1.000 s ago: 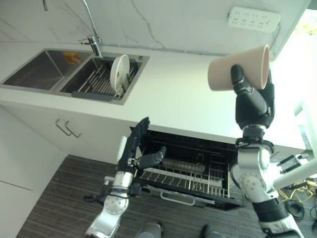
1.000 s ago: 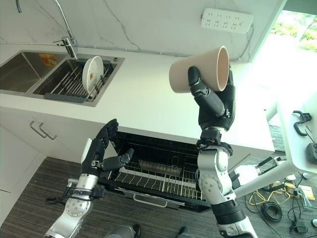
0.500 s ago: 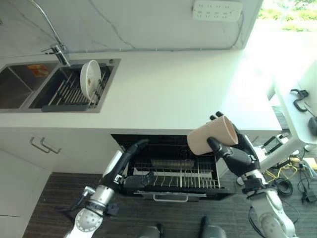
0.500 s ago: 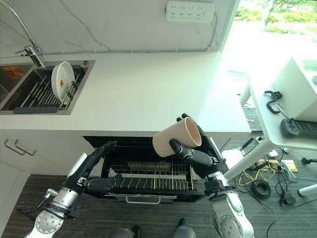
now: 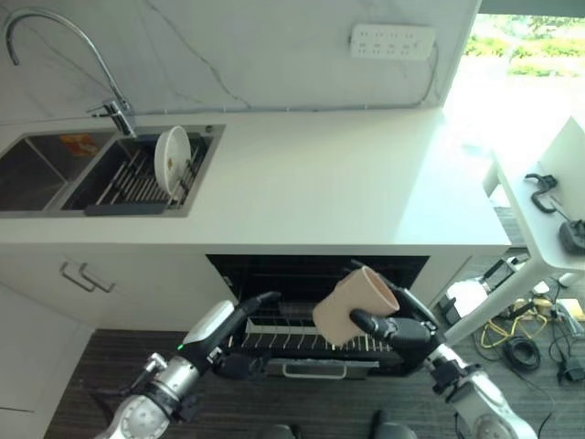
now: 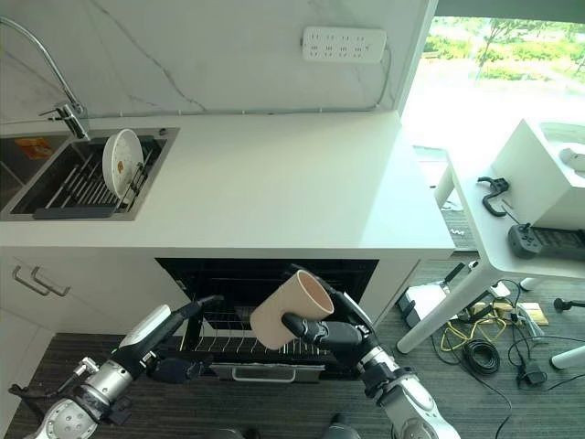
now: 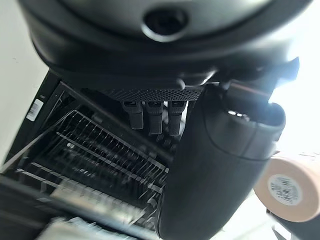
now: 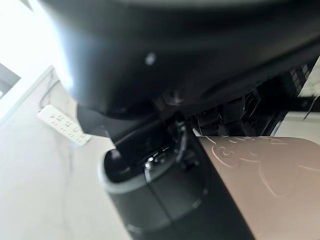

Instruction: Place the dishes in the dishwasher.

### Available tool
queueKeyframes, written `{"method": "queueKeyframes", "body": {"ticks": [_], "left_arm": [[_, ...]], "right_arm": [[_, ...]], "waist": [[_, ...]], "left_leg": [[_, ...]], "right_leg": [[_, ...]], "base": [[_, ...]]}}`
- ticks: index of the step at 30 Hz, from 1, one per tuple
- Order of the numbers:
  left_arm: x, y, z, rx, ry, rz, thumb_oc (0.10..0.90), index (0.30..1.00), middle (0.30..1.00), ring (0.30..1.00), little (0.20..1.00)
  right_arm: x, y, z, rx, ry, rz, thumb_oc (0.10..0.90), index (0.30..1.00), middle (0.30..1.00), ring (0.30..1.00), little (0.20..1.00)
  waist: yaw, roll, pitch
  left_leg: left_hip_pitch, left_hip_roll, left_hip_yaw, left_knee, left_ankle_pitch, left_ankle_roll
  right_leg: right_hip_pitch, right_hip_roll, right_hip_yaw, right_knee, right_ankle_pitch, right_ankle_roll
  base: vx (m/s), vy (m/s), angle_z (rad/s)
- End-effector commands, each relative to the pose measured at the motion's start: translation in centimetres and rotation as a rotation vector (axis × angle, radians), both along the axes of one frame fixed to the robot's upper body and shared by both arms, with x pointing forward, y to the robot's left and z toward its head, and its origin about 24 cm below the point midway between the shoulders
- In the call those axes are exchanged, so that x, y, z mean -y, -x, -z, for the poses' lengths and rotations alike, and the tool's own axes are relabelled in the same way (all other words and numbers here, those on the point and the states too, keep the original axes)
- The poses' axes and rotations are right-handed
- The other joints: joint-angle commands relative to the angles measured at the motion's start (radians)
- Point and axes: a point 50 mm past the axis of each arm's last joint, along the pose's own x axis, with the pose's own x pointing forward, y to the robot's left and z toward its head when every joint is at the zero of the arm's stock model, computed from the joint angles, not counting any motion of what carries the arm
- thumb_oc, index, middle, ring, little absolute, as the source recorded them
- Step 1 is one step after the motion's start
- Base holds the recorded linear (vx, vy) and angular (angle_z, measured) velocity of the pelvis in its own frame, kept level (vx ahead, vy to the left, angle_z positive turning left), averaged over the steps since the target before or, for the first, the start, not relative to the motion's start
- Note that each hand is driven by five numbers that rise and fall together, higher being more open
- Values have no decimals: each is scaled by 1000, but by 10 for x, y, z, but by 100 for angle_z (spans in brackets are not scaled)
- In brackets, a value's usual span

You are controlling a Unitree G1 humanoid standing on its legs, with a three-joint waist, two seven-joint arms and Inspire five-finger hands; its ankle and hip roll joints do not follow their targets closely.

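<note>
My right hand (image 5: pixel 399 330) is shut on a beige cup (image 5: pixel 353 305), holding it tilted just above the pulled-out wire rack (image 5: pixel 302 337) of the open dishwasher (image 6: pixel 274 279). The cup (image 8: pixel 260 185) shows close against that hand's thumb, and its base (image 7: pixel 292 189) shows beside my left hand. My left hand (image 5: pixel 228 340) rests at the rack's left front with straight fingers (image 7: pixel 155 115), holding nothing. A white plate (image 5: pixel 170 155) stands on edge in the drying rack (image 5: pixel 137 174) in the sink.
A white countertop (image 5: pixel 338 187) runs above the dishwasher, with a double sink (image 5: pixel 55 169) and tap (image 5: pixel 114 110) at its left. A socket strip (image 5: pixel 393 40) hangs on the wall. A white side table (image 6: pixel 521 229) with small devices stands at right.
My right hand has lowered the cup toward the dishwasher rack and to the left. The camera has shifted, and the left hand has sunk lower by the rack's front.
</note>
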Motion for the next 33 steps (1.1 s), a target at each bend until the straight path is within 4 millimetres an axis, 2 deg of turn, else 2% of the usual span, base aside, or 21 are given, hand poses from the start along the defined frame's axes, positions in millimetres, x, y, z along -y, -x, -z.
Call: {"method": "queueKeyframes", "body": {"ticks": [1, 4, 7, 10, 16, 21, 28, 33], "left_arm": [[2, -15, -23, 121, -69, 52, 800, 900, 900, 900, 900], [-5, -17, -19, 110, -164, 27, 800, 900, 900, 900, 900], [-8, -27, -22, 141, -226, 19, 800, 900, 900, 900, 900], [-11, -34, -20, 125, -273, 21, 800, 900, 900, 900, 900], [-26, -16, 9, -159, -411, -42, 800, 900, 900, 900, 900], [-33, -13, 17, -209, -500, -84, 800, 900, 900, 900, 900], [-17, -31, 8, -121, -517, -11, 800, 900, 900, 900, 900], [-13, -36, -2, -94, -497, 0, 800, 900, 900, 900, 900]], "right_arm": [[-14, -22, -35, 205, -63, -71, 400, 300, 300, 300, 300], [-12, -28, -31, 207, -28, -53, 400, 300, 300, 300, 300], [-8, -40, -38, 245, -6, -1, 400, 300, 300, 300, 300], [-2, -51, -44, 276, 9, 68, 400, 300, 300, 300, 300], [0, -49, -44, 261, 2, 119, 400, 300, 300, 300, 300], [2, -49, -48, 271, -21, 144, 400, 300, 300, 300, 300], [6, -51, -57, 308, -70, 186, 400, 300, 300, 300, 300], [7, -49, -56, 304, -78, 197, 400, 300, 300, 300, 300]], "waist": [[14, -5, -7], [25, -5, 18], [38, -4, 57], [53, 1, 84], [55, 11, 72], [54, 4, 79], [49, -18, 103], [48, -18, 107]], "left_leg": [[13, 41, 73, 4, -32, 21], [18, 34, 73, 4, -16, 26], [-11, 29, 60, 4, 3, 30], [-26, 26, 45, 4, 12, 28], [23, 33, 45, 4, -1, 26], [23, 37, 50, 4, -2, 30], [6, 45, 48, 4, 11, 34], [-2, 46, 45, 4, 14, 33]], "right_leg": [[42, -23, 7, 26, -112, 75], [56, -25, -1, 26, -110, 67], [49, -27, -10, 26, -101, 59], [47, -31, -19, 26, -94, 67], [98, -33, -33, 26, -106, 82], [99, -23, -31, 26, -110, 81], [88, -5, -19, 26, -105, 80], [84, -1, -17, 26, -105, 75]], "base": [[100, 0, 1], [58, -5, 3], [-86, -26, 22], [-65, -44, 33], [126, -9, 23], [66, -29, 8], [43, -72, 4], [15, -24, 0]]}}
